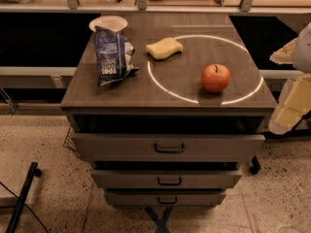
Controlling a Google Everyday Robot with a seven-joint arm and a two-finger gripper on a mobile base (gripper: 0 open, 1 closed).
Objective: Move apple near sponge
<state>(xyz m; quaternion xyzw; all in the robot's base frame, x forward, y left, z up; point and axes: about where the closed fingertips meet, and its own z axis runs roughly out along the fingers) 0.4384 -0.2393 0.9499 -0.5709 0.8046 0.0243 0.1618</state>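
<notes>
Red apple (216, 77) lies left of the claw (294, 101), which is open; best grip it across the middle and set it farther left beside the sponge (164, 48).

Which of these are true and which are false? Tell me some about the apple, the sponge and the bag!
1. The apple touches the sponge. False: they lie apart.
2. The snack bag is left of the sponge in the picture. True.
3. The tool holds the apple. False: it is at the picture's right edge, beside the cabinet top, away from the apple.
4. The white plate sits behind the snack bag. True.
</notes>
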